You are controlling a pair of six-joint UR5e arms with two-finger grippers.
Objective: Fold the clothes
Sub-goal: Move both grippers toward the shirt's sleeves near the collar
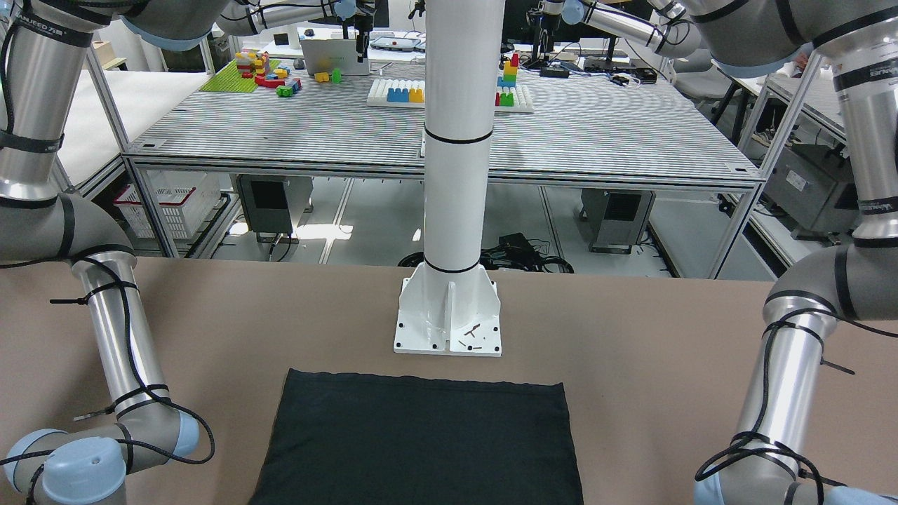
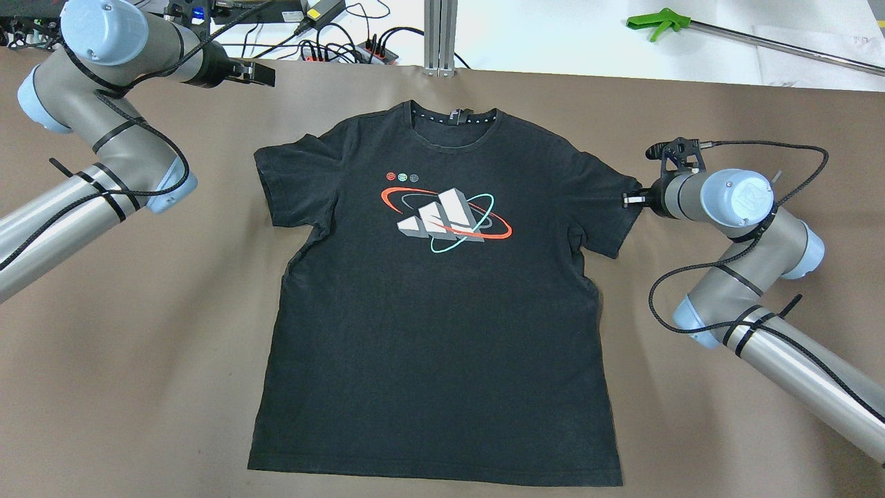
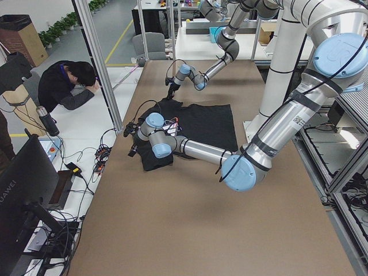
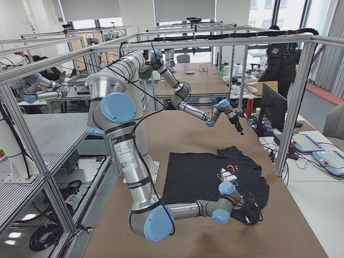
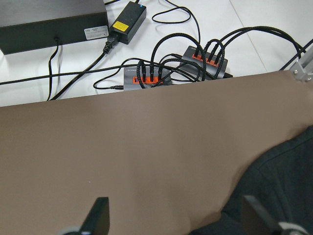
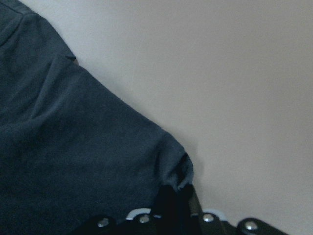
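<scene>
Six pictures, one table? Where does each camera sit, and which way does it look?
Front-facing: across the table, facing the robot's post; left arm, right arm, T-shirt hem.
Overhead: above the table, looking down; whole T-shirt, left gripper, right gripper.
Exterior left: table's end; left arm nearest.
Exterior right: opposite end; right arm nearest.
Left wrist: down past open fingers at cables.
Right wrist: close on the pinched sleeve.
Shared: both side views show the print.

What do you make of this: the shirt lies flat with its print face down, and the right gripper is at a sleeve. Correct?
Not quite. The shirt lies flat with its print face up, not down: the overhead exterior view shows the logo on top. The rest holds: the right gripper is at a sleeve.
</scene>
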